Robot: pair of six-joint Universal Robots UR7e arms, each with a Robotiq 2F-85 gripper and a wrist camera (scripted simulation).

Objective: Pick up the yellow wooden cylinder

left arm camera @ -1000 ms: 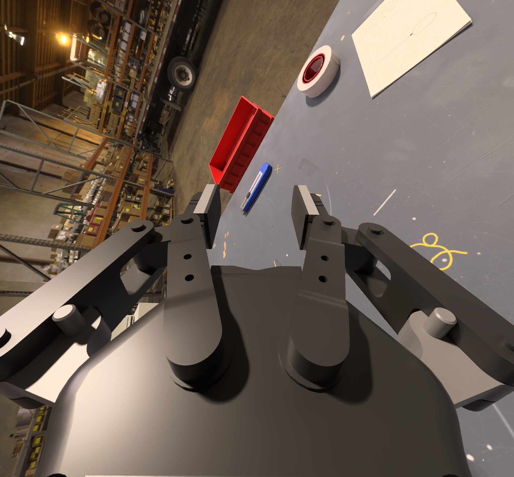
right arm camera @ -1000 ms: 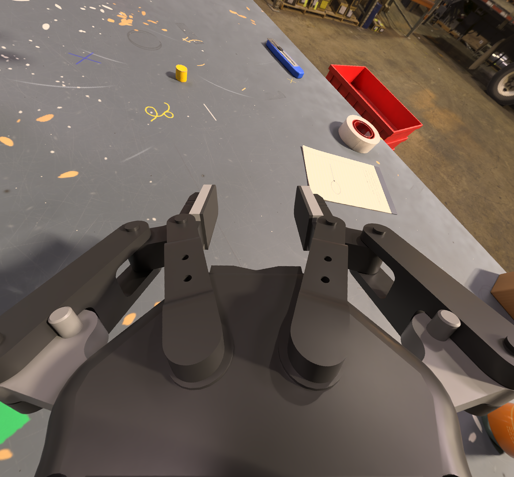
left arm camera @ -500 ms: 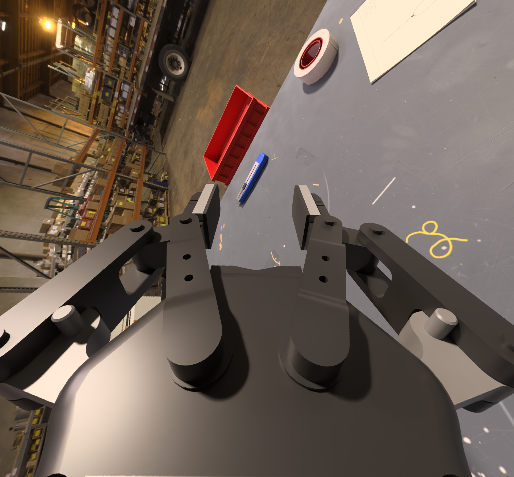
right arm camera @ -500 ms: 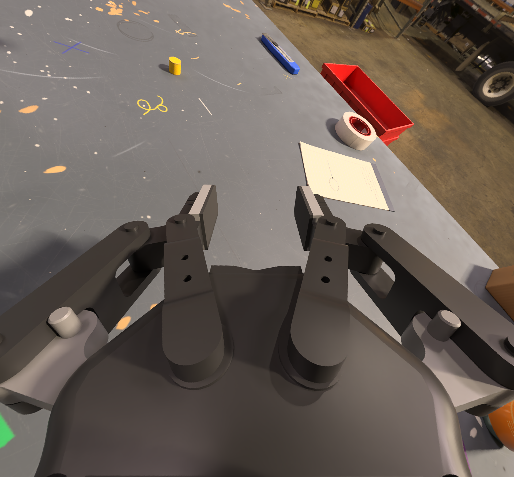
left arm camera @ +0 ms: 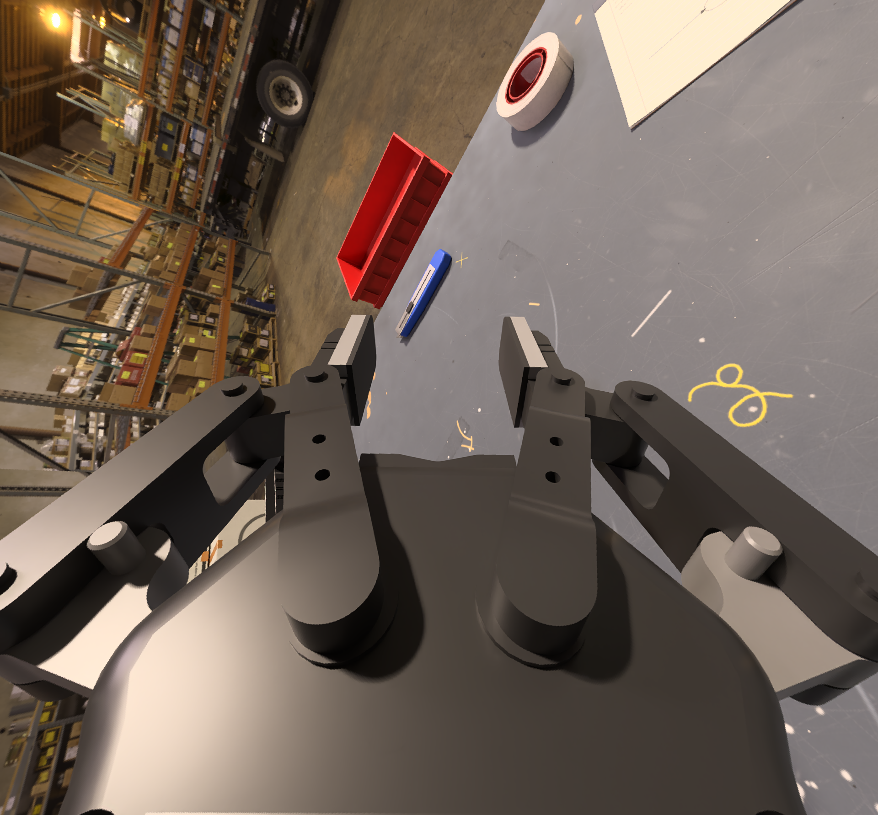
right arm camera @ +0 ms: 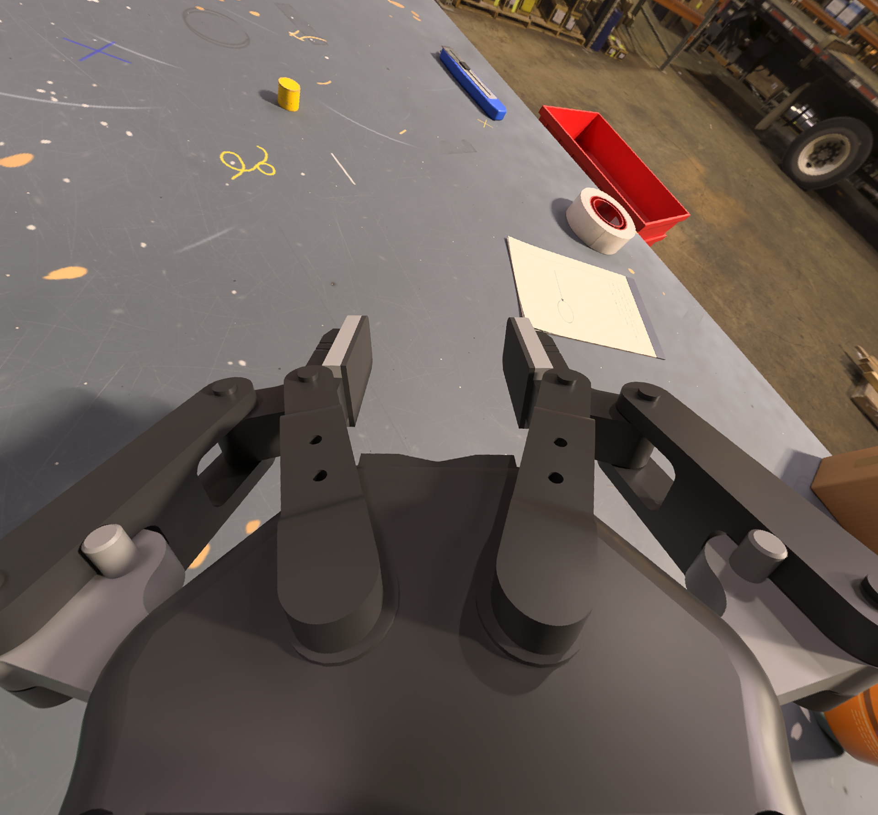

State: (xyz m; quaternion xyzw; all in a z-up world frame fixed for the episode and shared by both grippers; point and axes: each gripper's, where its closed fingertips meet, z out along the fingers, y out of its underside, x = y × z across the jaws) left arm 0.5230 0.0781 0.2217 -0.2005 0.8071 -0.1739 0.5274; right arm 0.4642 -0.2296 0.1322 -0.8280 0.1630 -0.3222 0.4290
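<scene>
The yellow wooden cylinder (right arm camera: 289, 93) stands upright on the grey table, far ahead and to the left of my right gripper (right arm camera: 434, 355) in the right wrist view. The right gripper is open and empty, well above the table. The cylinder does not show in the left wrist view. My left gripper (left arm camera: 434, 355) is open and empty too, above the table near its edge, pointing towards a blue utility knife (left arm camera: 423, 292).
A red bin (right arm camera: 617, 170) hangs at the table's edge, also in the left wrist view (left arm camera: 389, 222). A tape roll (right arm camera: 599, 221), a cream paper sheet (right arm camera: 579, 298) and the blue knife (right arm camera: 470, 82) lie along that edge. A brown box (right arm camera: 850, 498) and an orange object (right arm camera: 855, 735) sit at the right.
Both views shifted slightly. In the right wrist view the cylinder and the edge objects slid up and left in the frame. The left view drifted a little. Both grippers stayed open.
</scene>
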